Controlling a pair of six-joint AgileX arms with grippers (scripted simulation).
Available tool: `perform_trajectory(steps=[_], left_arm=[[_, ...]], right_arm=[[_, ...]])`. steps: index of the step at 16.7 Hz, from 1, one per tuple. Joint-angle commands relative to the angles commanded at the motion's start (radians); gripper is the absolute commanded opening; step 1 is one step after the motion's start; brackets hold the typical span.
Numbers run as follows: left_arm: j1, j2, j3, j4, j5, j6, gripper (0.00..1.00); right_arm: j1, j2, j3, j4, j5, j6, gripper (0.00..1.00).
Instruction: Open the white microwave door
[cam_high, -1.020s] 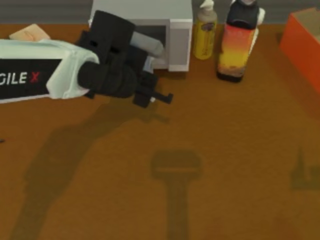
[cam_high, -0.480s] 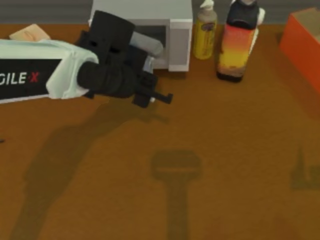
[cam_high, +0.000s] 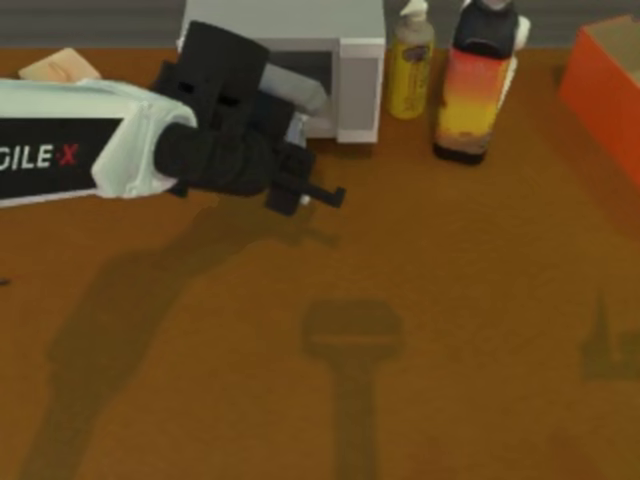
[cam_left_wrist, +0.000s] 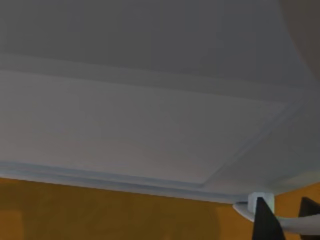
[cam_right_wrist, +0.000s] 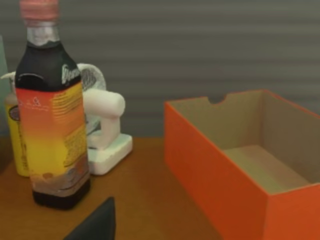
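At microwave door (cam_high: 296, 95) | left hand (cam_high: 312, 195) low, reaching rightward

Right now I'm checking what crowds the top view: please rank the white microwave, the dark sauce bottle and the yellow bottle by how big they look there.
1. white microwave, though my left arm hides part of it
2. dark sauce bottle
3. yellow bottle

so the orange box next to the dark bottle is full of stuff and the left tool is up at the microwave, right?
Not quite: the orange box is empty, as the right wrist view shows its bare inside. The rest holds: it sits beside the dark bottle, and the top view shows the left tool at the white microwave.
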Motion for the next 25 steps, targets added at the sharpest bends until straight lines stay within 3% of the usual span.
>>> perform_trajectory(steps=[10, 25], left_arm=[[0.030, -0.028, -0.036, 0.000, 0.064, 0.075, 0.00], [0.031, -0.028, -0.036, 0.000, 0.065, 0.076, 0.00]], right_arm=[[0.000, 0.000, 0.000, 0.000, 0.000, 0.000, 1.00], [0.000, 0.000, 0.000, 0.000, 0.000, 0.000, 1.00]])
